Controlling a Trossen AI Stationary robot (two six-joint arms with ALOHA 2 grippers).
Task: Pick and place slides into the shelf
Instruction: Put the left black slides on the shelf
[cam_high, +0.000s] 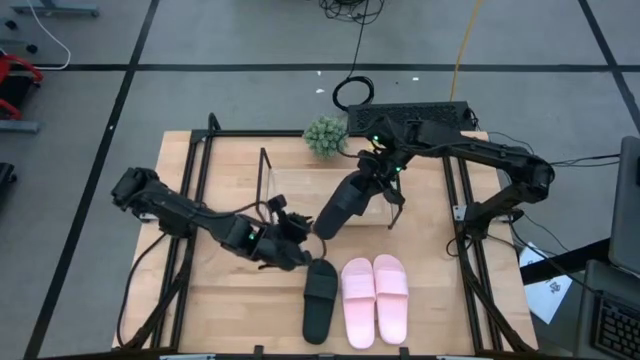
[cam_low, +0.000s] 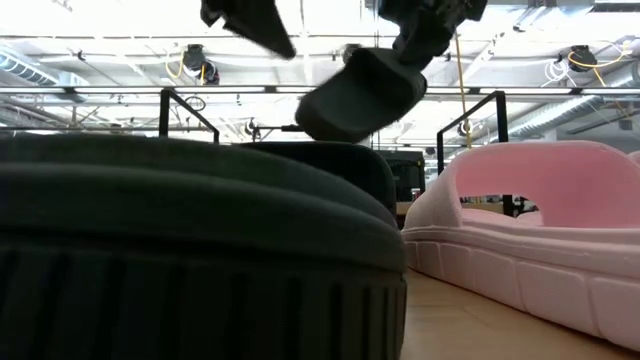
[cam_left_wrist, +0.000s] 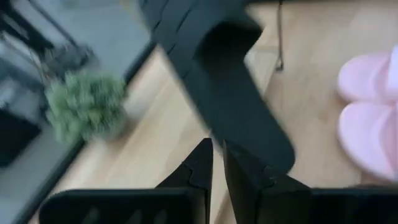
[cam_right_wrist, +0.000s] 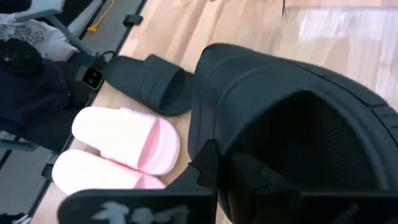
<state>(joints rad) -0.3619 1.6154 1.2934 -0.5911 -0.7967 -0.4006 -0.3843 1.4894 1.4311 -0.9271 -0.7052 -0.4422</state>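
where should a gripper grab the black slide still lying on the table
Grip the black slide on the table by its wide strap, coming straight down from above. It lies flat, sole down, so the strap arches up as the raised part fingers can close on. A pink slide sits close beside it, so straddle the strap's front and back edges, not its sides. The right gripper holds the other black slide at its strap end.

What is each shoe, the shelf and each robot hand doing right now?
Held black slide: lifted off the table, tilted.
Other black slide: flat on the table.
Pink slides: side by side on the table.
Shelf: no slides inside.
Right end effector: shut on the held black slide.
Left end effector: slightly open, holding nothing.
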